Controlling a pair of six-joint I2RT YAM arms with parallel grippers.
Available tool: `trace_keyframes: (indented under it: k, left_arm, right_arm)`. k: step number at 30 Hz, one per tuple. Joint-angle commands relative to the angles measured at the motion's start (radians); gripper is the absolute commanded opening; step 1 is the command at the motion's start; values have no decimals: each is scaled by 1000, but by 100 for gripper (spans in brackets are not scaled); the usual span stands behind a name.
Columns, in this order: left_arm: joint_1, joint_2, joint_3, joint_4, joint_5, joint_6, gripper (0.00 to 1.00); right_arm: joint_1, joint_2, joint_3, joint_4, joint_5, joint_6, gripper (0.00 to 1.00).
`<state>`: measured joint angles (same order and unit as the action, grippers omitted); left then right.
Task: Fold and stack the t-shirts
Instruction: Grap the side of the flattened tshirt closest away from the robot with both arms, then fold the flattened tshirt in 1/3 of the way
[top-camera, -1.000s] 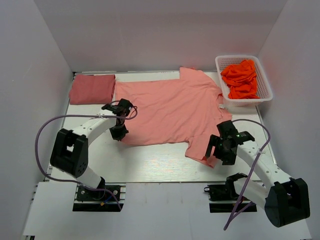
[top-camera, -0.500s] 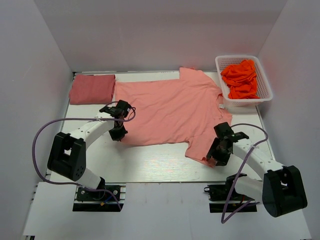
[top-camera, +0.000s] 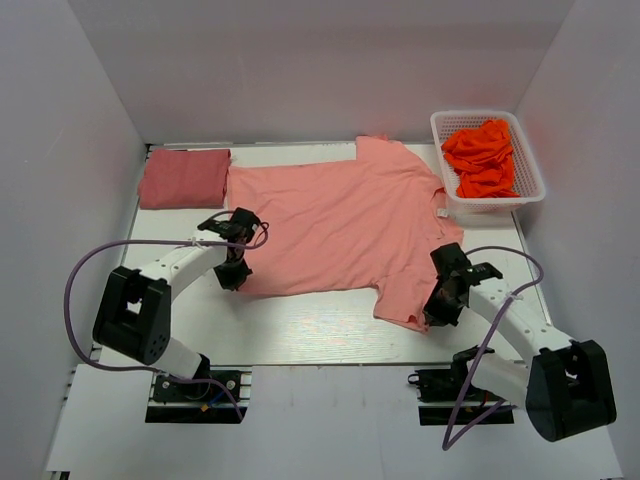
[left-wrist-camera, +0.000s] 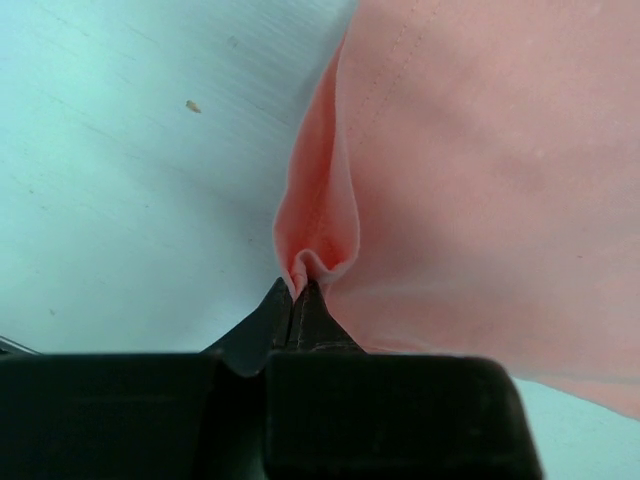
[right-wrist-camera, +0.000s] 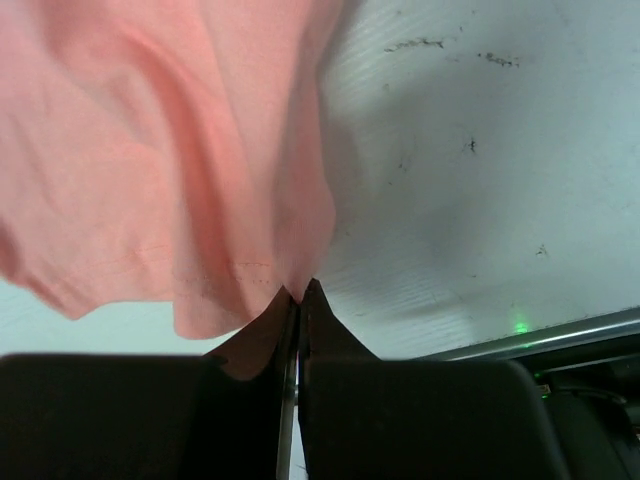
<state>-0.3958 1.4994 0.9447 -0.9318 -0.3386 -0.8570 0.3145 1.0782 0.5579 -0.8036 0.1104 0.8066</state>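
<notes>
White table (top-camera: 300, 330) boxed in by plain pale walls (top-camera: 300, 60)

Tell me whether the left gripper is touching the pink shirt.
Touching. The left wrist view shows the left gripper closed on a pinched fold at the edge of the pink shirt, with cloth bunched between its tips.

Built from white tubular links (top-camera: 180, 262) and chunky black joint blocks (top-camera: 135, 305). Trailing thin purple-grey cables (top-camera: 66, 292) in loose loops. Bolted down on black base plates (top-camera: 195, 385). Ending in matte black fingers (left-wrist-camera: 262, 325), flat-sided, tapering to sharp tips beneath a boxy black housing (left-wrist-camera: 380, 420).
</notes>
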Motion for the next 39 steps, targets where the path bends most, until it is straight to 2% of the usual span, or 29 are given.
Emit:
trace_keyframes:
  k: [1,7,12,19,24,28,31,39]
  left_arm:
    - [5,-71,11,-13,-43,-14,0]
    - [5,-55,83,16,-34,-5,0]
    - [14,22,157,18,-34,-22,0]
    - [72,110,282,18,-34,-33,0]
    - [112,231,396,-16,-34,-33,0]
    - [130,283,466,16,-34,19,0]
    - [152,353,549,-10,-34,29,0]
    - [202,433,697,-50,-43,47,0]
  right_arm:
    - [-3,-20,79,-72,8,-24,0]
    - [-8,32,221,-22,-78,-104,0]
    - [-25,192,466,15,-29,-118,0]
    - [-80,372,674,63,5,-159,0]
    - [-121,482,821,86,11,-199,0]
    - [-141,565,933,92,31,-231,0]
    - [-155,641,993,113,40,-268,0]
    - [-181,683,1067,207,35,-371,0]
